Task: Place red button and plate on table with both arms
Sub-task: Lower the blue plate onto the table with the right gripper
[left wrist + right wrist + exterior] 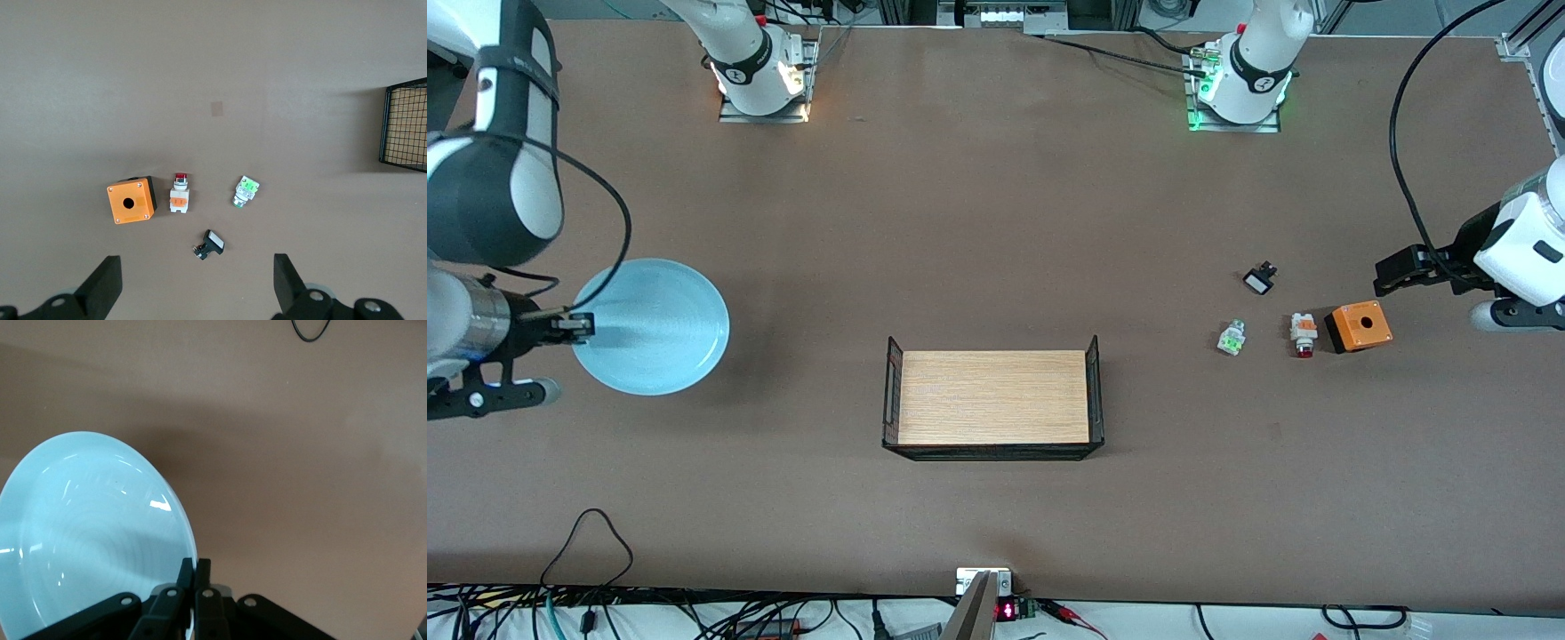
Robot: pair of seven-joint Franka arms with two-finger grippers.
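Light blue plate (651,326) is seen at the left middle of the front view, pinched at its rim by the right tool (580,327), whose fingers are shut tight on the edge. In the right wrist view the rim is gripped between the two black fingertips (185,577) and a soft shadow is cast on the brown surface alongside — the plate is judged to be carried well above the tabletop (996,222), toward the right arm's end. A rim grip is presumably used because so shallow a dish offers nothing else to hold.

The red button (1304,333) is noted at the right middle of the front view, lying on its side on the tabletop with its red cap toward the front camera, just beside the orange box with a hole (1358,326) and near the green-and-clear part (1232,338). A small black-and-white part (1260,279) lies a little higher in the frame. The left tool (1400,274) hangs wide open and empty at the right edge, over the tabletop beside the box; in its wrist view the spread fingers (101,287) frame the cluster — a pre-grasp survey, it is judged.

The wooden tray (993,396) sits at centre, untouched.
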